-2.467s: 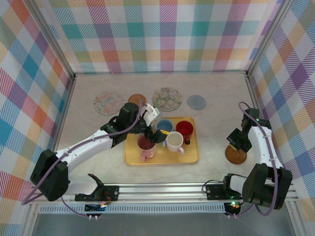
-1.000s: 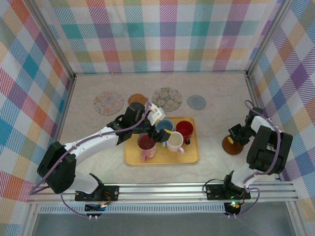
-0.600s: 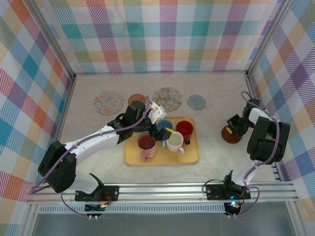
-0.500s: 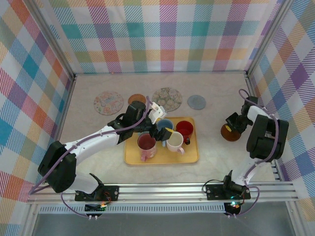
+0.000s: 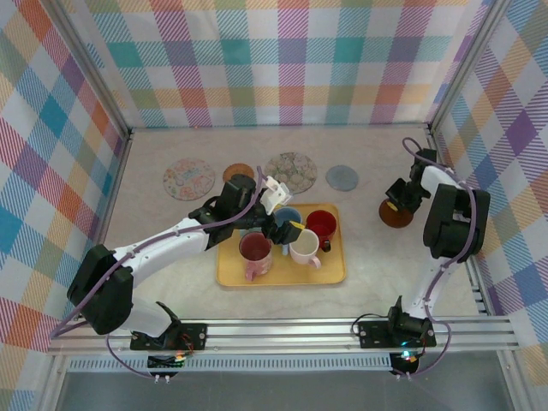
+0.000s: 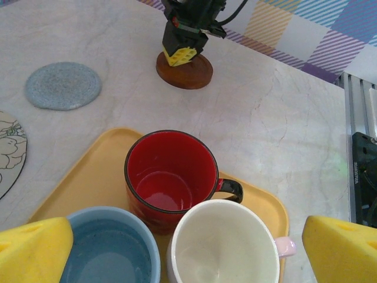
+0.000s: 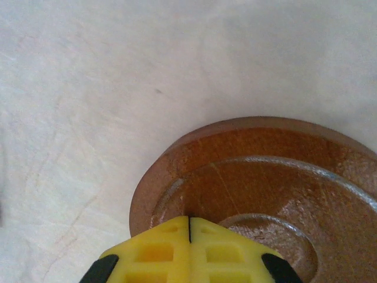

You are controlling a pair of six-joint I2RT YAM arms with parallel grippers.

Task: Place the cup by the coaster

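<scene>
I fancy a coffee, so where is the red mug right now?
In the top view, the red mug stands in the far right corner of the yellow tray, right of the blue cup and just beyond the white mug.

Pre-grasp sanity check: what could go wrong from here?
1. Open left end effector straddles the blue cup and white cup together; closing may pinch both or bump the red cup.
2. Shut right end effector rests on the brown coaster; it could slip off or drag it.
</scene>
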